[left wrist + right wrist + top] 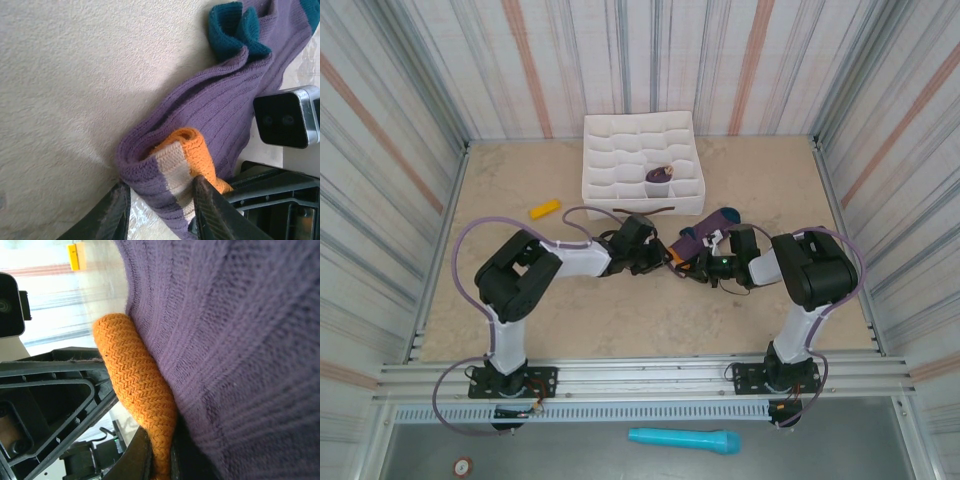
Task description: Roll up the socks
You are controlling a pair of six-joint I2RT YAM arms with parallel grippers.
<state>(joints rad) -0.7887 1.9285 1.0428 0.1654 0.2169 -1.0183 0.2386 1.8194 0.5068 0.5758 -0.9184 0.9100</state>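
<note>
**Cuff folded over, roll just starting**

The socks (692, 240) lie on the bench (620, 315) just in front of the near right corner of the white divided tray (642, 130), stretched between the two arms. A rolled purple bundle (659, 180) already sits in one tray compartment, toward the near edge and right of the middle. A yellow-orange marker (544, 209) lies left of the tray and plays no part.

In the left wrist view the orange cuff (192, 145) is doubled back inside a purple fold. The teal heel and toe (232, 30) trail away at the far end. The left jaws stand narrow on either side of that fold, and both fingers (116, 212) touch fabric. Whether they grip firmly I cannot tell. The right jaws are pinched tight on the cuff from the opposite side, with purple knit pressed close to that camera.

The step in hand looks like the first turn of the roll, at the cuff end. Most of the length is still flat.

The next move probably calls for a secure left pinch on the fold. The fold then has to be turned toward the teal end while the other side keeps the fabric taut, or the loose knit will slip and unroll.
</note>
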